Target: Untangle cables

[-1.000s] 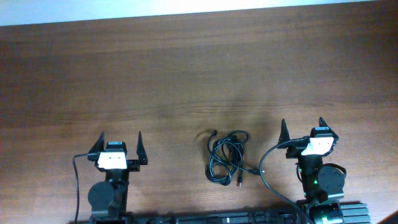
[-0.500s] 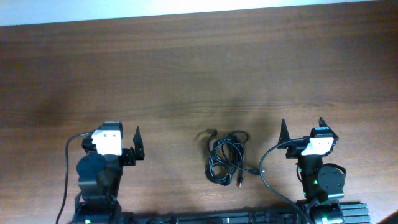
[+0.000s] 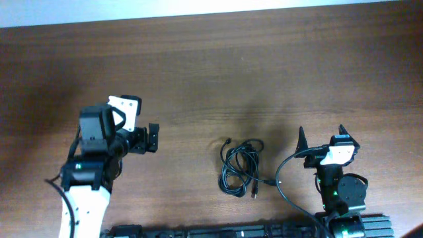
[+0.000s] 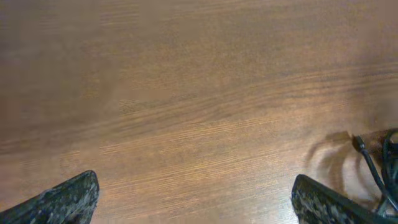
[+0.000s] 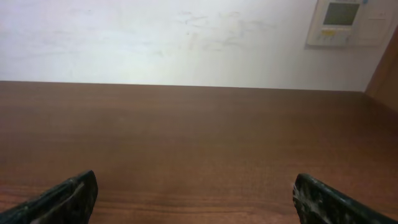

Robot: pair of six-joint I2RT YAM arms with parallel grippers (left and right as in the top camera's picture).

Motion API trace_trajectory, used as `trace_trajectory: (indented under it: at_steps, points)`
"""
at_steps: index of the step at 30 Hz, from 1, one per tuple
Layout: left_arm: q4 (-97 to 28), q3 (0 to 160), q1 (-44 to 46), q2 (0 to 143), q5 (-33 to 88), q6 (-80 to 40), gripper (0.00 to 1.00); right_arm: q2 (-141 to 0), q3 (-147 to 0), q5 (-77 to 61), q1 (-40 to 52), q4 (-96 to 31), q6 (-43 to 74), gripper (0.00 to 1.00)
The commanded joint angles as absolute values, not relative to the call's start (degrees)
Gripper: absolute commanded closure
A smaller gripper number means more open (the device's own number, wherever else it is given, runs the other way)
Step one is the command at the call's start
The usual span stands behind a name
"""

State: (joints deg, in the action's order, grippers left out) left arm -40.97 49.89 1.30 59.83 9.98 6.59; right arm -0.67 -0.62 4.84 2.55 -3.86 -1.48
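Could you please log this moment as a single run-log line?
left pincer: open, empty, facing bare table left of cables | right pincer: open, empty, beside cables | cables: tangled bundle on table, no contact

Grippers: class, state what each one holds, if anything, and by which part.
Nothing is held. The left gripper and right gripper are both open and empty; the cables lie untouched between them.

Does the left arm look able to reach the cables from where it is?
Probably yes. The left gripper is open and points at the table left of the cables; only bare table lies between them, and a cable end shows at the right edge of its wrist view.
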Motion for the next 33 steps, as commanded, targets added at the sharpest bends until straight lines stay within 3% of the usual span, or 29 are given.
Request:
trace_trajectory:
  at_steps: [1, 27, 33]
  points:
    - [-43.55, 54.15, 1.06, 64.25, 11.84, 7.88, 0.01, -0.40, -0.32, 4.54, 2.22, -4.29, -1.26, 0.01]
    - [-47.97, 57.84, 1.13, 66.28, 15.05, 10.22, 0.01, -0.40, -0.32, 4.54, 2.22, -4.29, -1.26, 0.01]
    - [-45.47, 57.84, 9.61, 66.72, 16.71, 12.56, 0.01, -0.40, -0.32, 4.54, 2.22, -4.29, -1.26, 0.01]
